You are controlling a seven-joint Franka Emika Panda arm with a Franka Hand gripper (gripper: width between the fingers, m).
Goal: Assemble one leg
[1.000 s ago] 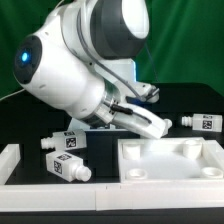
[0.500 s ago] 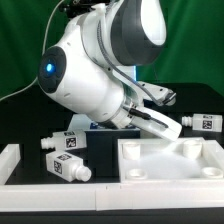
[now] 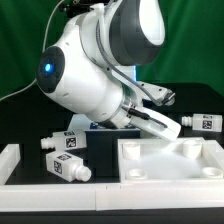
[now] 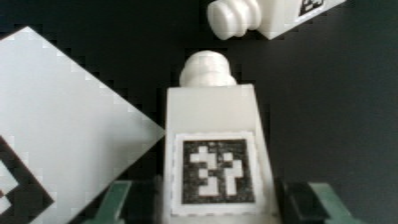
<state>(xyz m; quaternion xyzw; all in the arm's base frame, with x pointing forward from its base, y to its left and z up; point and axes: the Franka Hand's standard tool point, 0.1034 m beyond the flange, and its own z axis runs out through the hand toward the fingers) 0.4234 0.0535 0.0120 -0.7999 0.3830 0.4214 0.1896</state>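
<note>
One leg (image 4: 214, 140), a white block with a square tag and a round peg (image 4: 208, 68), lies lengthwise between my gripper's (image 4: 222, 200) green fingers (image 4: 125, 200). The dark finger pads are right against both sides of it, and the jaws are closing on it. In the exterior view the gripper (image 3: 147, 116) is low over this leg (image 3: 168, 125), behind the tabletop. A second leg (image 3: 206, 122) lies just beyond the peg, at the exterior view's right; it also shows in the wrist view (image 4: 258, 14). Two more legs (image 3: 65, 142) (image 3: 68, 167) lie at the exterior view's left.
The large white tray-like tabletop (image 3: 170, 165) lies at the front right of the exterior view; the corner of a flat white tag sheet shows in the wrist view (image 4: 63, 120) close beside the leg between my fingers. A white rim (image 3: 10, 158) borders the work area at the left and front.
Between one second and half a second ago the arm swung and its upper links shifted toward the exterior view's right. Since then nothing has visibly moved.
</note>
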